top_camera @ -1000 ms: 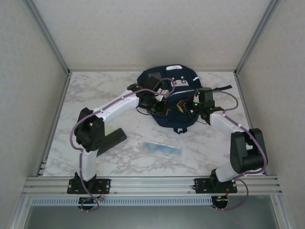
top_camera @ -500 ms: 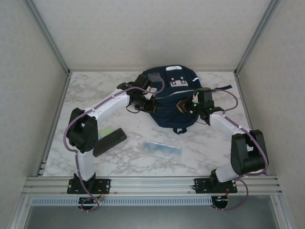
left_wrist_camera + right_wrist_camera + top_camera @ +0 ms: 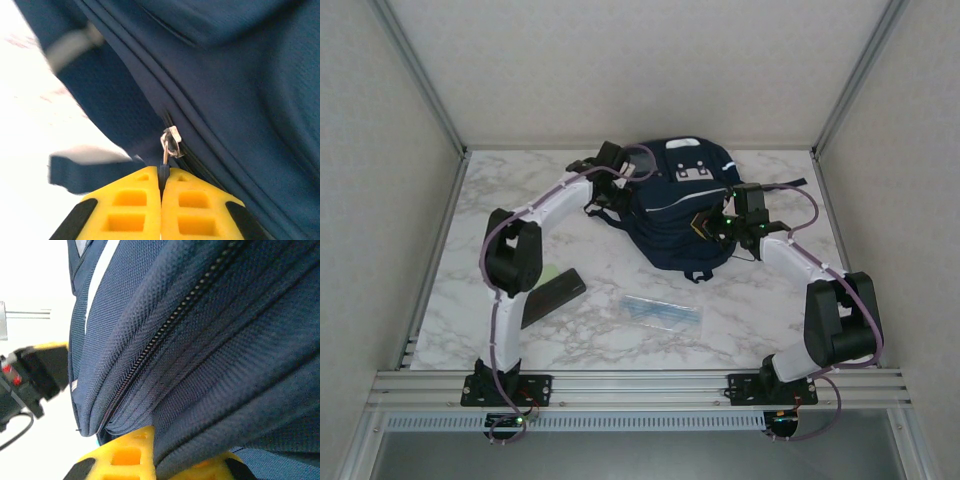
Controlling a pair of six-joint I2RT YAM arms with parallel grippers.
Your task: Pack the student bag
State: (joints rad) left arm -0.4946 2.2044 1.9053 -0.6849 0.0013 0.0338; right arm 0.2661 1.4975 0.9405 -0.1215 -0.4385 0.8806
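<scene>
– At the far middle of the counter (image 3: 520,200) lies the student bag (image 3: 680,215), flat, with its front pockets facing up. Do you see where the arms are?

– Yes. The left fingers (image 3: 147,182) are at the far left side of the bag. They are pressed fully together, and the small metal zipper pull (image 3: 170,142) is pinched between their tips. The right fingers (image 3: 132,442) are at the right side of the bag, closed on a fold of its navy fabric, just beside a zipper line (image 3: 165,330) whose teeth look joined there.

– So which step is this?

– I think it is the opening of the bag. One arm holds the cloth firm and the other works the zipper. A flat dark case (image 3: 555,295) and a clear pouch (image 3: 662,312) lie on the near part of the counter, well apart from the bag, so nothing seems packed yet.

– What does the next move need?

– The left arm should draw the pull along the zipper track, not away from it, or the thin tab may slip out. The right fingers must keep the fabric tight, so the slider does not catch.
</scene>
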